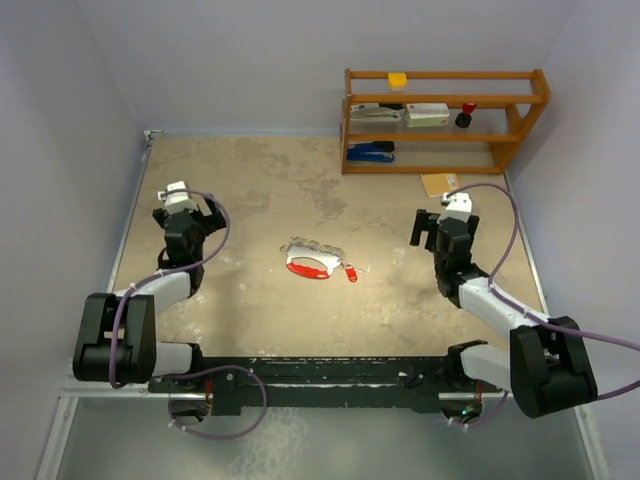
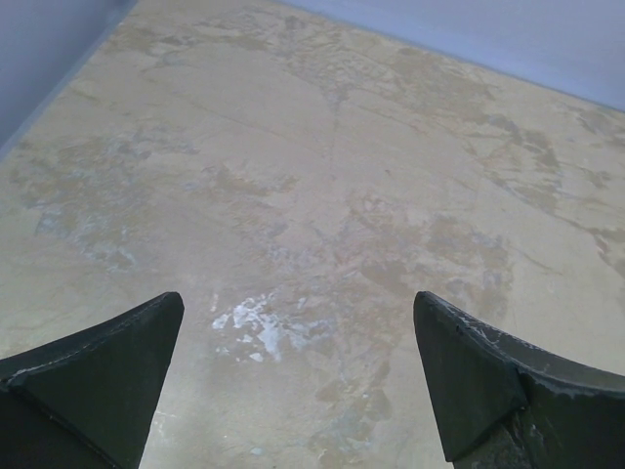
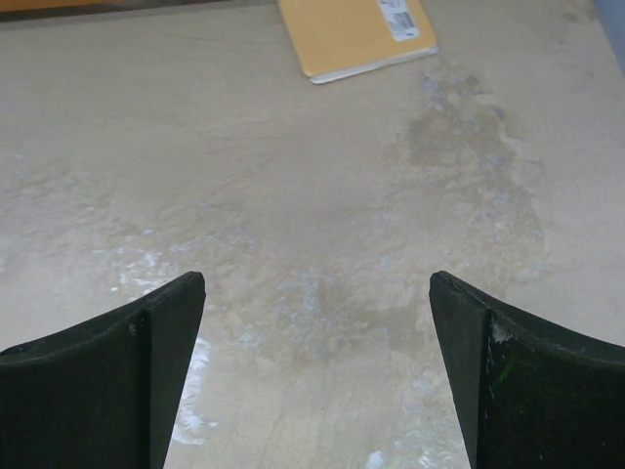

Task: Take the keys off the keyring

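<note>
The keyring [image 1: 310,264], a red-and-white crescent fob with a thin silvery chain along its far side, lies in the middle of the table. A tiny red-headed key [image 1: 351,273] rests just to its right. My left gripper [image 1: 185,210] hovers far to the left of them, open, with only bare tabletop between its fingers [image 2: 107,376]. On the right side my right gripper [image 1: 440,222] is open too, well away from the fob, its fingers [image 3: 532,376] framing bare surface. Neither wrist view shows the keyring or the keys.
A wooden shelf [image 1: 445,120] stands at the back right, holding a yellow block, staplers, a box and a dark red-topped knob [image 1: 466,115]. A tan notebook [image 1: 440,183] [image 3: 356,34] lies on the table before it. Walls close the left, back and right.
</note>
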You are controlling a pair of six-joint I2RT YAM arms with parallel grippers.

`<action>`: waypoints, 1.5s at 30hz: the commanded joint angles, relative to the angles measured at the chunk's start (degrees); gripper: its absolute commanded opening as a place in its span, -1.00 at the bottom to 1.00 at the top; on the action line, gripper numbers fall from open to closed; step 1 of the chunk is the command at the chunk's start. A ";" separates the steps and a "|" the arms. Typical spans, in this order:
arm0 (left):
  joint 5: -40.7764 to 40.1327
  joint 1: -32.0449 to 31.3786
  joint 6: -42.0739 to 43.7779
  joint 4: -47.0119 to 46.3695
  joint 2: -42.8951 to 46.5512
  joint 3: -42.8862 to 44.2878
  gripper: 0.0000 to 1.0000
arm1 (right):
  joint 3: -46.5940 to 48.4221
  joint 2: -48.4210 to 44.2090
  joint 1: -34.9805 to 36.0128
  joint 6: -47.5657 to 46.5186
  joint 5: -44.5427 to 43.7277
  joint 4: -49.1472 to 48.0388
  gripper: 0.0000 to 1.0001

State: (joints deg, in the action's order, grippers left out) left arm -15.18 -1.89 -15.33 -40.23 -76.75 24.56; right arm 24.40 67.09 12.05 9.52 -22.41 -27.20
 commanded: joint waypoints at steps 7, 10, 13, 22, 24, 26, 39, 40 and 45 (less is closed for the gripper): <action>17.08 -0.07 -1.24 1.26 2.66 5.93 0.98 | 4.03 -4.93 7.15 0.60 6.88 7.82 1.00; 23.48 -0.34 -3.58 0.32 0.05 7.68 0.98 | 3.48 -7.65 7.41 2.00 9.89 8.99 1.00; 29.51 -0.77 -4.43 4.45 -3.04 11.87 0.99 | 3.61 -10.08 7.62 2.39 13.88 10.54 0.92; 34.69 -3.48 -4.56 7.39 -5.90 14.92 0.30 | 1.30 -10.53 10.05 4.89 21.11 10.30 0.59; 35.35 -3.71 -4.55 7.44 -5.63 14.83 -0.01 | 1.24 -9.31 11.71 4.68 21.27 10.15 0.51; 36.46 -3.82 -5.04 6.87 -5.52 14.82 -0.44 | 1.72 -7.33 13.98 4.06 20.92 10.15 0.43; 36.36 -4.00 -6.29 6.35 -4.86 14.86 -0.97 | 5.27 5.15 23.63 4.10 20.23 7.18 -0.30; 36.10 -4.00 -6.32 6.55 -5.04 14.97 -0.98 | 6.09 6.41 24.36 4.05 20.23 7.23 -0.29; 36.40 -4.00 -6.90 6.58 -5.36 15.27 -1.00 | 9.27 11.11 26.48 2.95 19.78 7.30 -0.16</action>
State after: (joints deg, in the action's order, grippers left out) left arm 21.19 -5.69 -21.56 -31.97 -83.02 37.82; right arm 29.52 75.94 37.15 13.08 -3.20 -17.21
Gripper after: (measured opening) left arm 0.003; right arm 0.399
